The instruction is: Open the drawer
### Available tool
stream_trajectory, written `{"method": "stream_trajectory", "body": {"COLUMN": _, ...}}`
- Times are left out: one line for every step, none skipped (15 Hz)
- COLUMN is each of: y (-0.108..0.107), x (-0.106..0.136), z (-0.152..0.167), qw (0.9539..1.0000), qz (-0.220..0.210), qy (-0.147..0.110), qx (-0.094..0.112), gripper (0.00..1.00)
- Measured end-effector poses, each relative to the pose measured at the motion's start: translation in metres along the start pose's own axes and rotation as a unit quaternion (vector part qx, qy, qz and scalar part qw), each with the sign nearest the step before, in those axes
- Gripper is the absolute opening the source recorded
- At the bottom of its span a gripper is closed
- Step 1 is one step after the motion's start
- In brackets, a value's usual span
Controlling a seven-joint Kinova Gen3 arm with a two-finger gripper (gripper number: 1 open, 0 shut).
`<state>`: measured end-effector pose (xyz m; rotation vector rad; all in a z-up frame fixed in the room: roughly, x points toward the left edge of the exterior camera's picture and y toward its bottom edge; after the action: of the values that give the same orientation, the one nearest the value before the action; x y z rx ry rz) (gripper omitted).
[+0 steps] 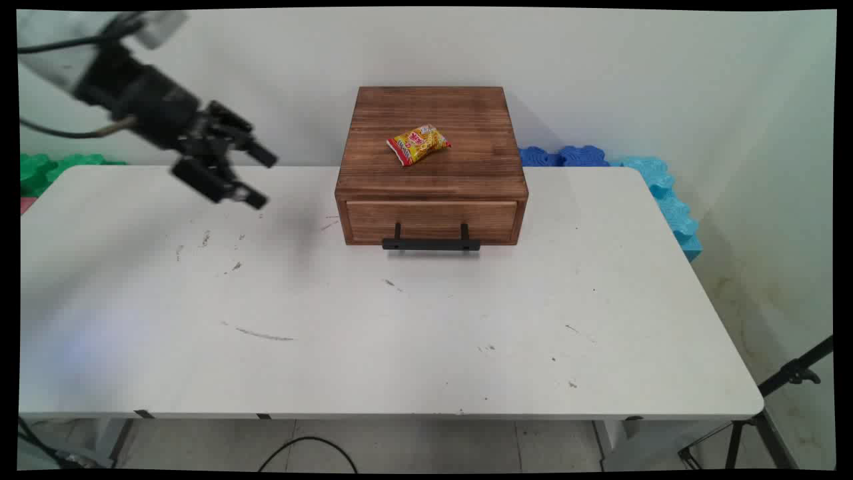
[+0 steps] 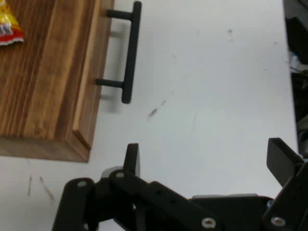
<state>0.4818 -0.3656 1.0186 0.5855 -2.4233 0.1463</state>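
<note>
A brown wooden drawer box [image 1: 432, 160] stands at the back middle of the white table [image 1: 373, 320]. Its drawer is shut, with a black bar handle [image 1: 431, 244] on the front. A yellow and red snack packet [image 1: 418, 144] lies on the box's top. My gripper [image 1: 261, 179] hangs open above the table's left part, well left of the box, holding nothing. In the hand view the gripper [image 2: 204, 161] has its fingers spread wide over bare table, with the box [image 2: 45, 77], the handle [image 2: 130, 50] and a corner of the packet [image 2: 7, 24] at the upper left.
Green foam pieces [image 1: 56, 167] lie behind the table's left back edge, blue foam pieces [image 1: 620, 167] behind the right back edge. A black tripod [image 1: 766, 407] stands on the floor at the lower right. Scuff marks dot the tabletop.
</note>
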Motion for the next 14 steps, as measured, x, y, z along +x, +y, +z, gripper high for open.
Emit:
{"method": "stream_trajectory", "body": {"y": 0.0, "x": 0.013, "z": 0.014, "qw": 1.0, "qz": 0.001, "qy": -0.005, "qx": 0.006, "gripper": 1.0}}
{"method": "stream_trajectory", "body": {"y": 0.0, "x": 0.024, "z": 0.029, "qw": 0.9999, "qz": 0.003, "qy": -0.011, "qx": 0.011, "gripper": 1.0}}
{"method": "stream_trajectory", "body": {"y": 0.0, "x": 0.033, "z": 0.043, "qw": 0.9998, "qz": 0.004, "qy": -0.016, "qx": 0.015, "gripper": 1.0}}
{"method": "stream_trajectory", "body": {"y": 0.0, "x": 0.041, "z": 0.059, "qw": 0.9996, "qz": 0.005, "qy": -0.022, "qx": 0.018, "gripper": 1.0}}
{"method": "stream_trajectory", "body": {"y": -0.001, "x": 0.049, "z": 0.077, "qw": 0.9994, "qz": 0.009, "qy": -0.028, "qx": 0.02, "gripper": 1.0}}
{"method": "stream_trajectory", "body": {"y": -0.001, "x": 0.055, "z": 0.092, "qw": 0.9992, "qz": 0.012, "qy": -0.032, "qx": 0.022, "gripper": 1.0}}
{"method": "stream_trajectory", "body": {"y": -0.002, "x": 0.061, "z": 0.109, "qw": 0.9989, "qz": 0.016, "qy": -0.038, "qx": 0.024, "gripper": 1.0}}
{"method": "stream_trajectory", "body": {"y": -0.002, "x": 0.066, "z": 0.126, "qw": 0.9986, "qz": 0.02, "qy": -0.044, "qx": 0.024, "gripper": 1.0}}
{"method": "stream_trajectory", "body": {"y": -0.003, "x": 0.07, "z": 0.14, "qw": 0.9983, "qz": 0.023, "qy": -0.048, "qx": 0.025, "gripper": 1.0}}
{"method": "stream_trajectory", "body": {"y": -0.004, "x": 0.074, "z": 0.155, "qw": 0.9979, "qz": 0.028, "qy": -0.053, "qx": 0.026, "gripper": 1.0}}
{"method": "stream_trajectory", "body": {"y": -0.006, "x": 0.078, "z": 0.17, "qw": 0.9975, "qz": 0.033, "qy": -0.057, "qx": 0.027, "gripper": 1.0}}
{"method": "stream_trajectory", "body": {"y": -0.007, "x": 0.08, "z": 0.182, "qw": 0.9971, "qz": 0.037, "qy": -0.061, "qx": 0.028, "gripper": 1.0}}
{"method": "stream_trajectory", "body": {"y": -0.009, "x": 0.083, "z": 0.196, "qw": 0.9967, "qz": 0.04, "qy": -0.065, "qx": 0.029, "gripper": 1.0}}
{"method": "stream_trajectory", "body": {"y": -0.011, "x": 0.084, "z": 0.207, "qw": 0.9963, "qz": 0.044, "qy": -0.068, "qx": 0.029, "gripper": 1.0}}
